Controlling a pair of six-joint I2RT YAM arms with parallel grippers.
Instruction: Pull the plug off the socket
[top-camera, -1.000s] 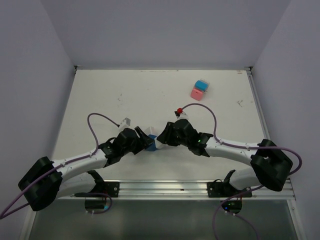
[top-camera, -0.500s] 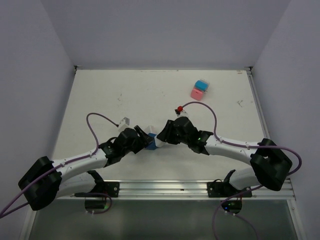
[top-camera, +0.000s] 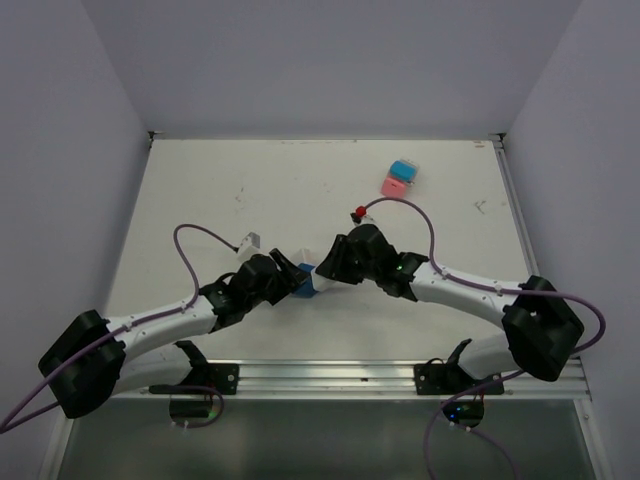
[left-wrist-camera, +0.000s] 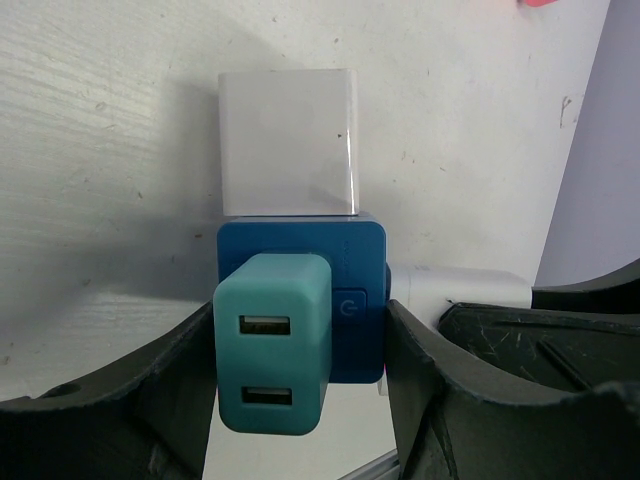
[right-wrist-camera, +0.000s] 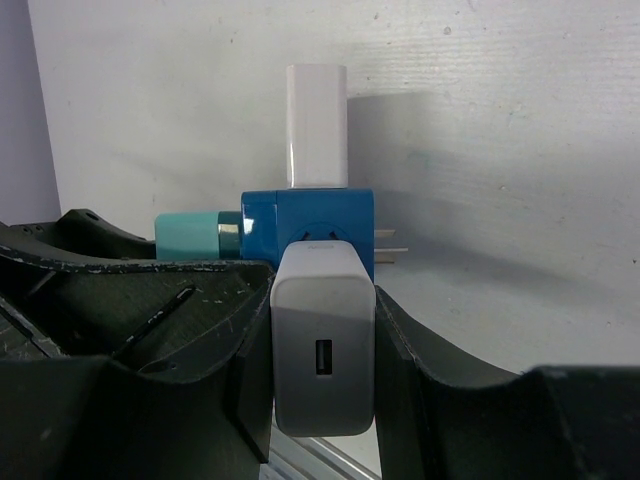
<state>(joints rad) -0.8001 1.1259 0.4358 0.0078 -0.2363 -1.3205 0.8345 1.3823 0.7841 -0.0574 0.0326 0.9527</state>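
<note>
Not done: grey plug (right-wrist-camera: 322, 345) pinched btwn R fingers (right-wrist-camera: 200, 340), looks seated in blue socket (left-wrist-camera: 358, 300) clamped btwn L fingers (left-wrist-camera: 160, 400). Pull-apart left to do.

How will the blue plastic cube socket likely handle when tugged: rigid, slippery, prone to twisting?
Probably rigid: the blue plastic cube socket looks solid. Its smooth faces may slip in the left gripper. The teal USB plug, white plug and grey USB plug jutting from different faces could lever it round.
</note>
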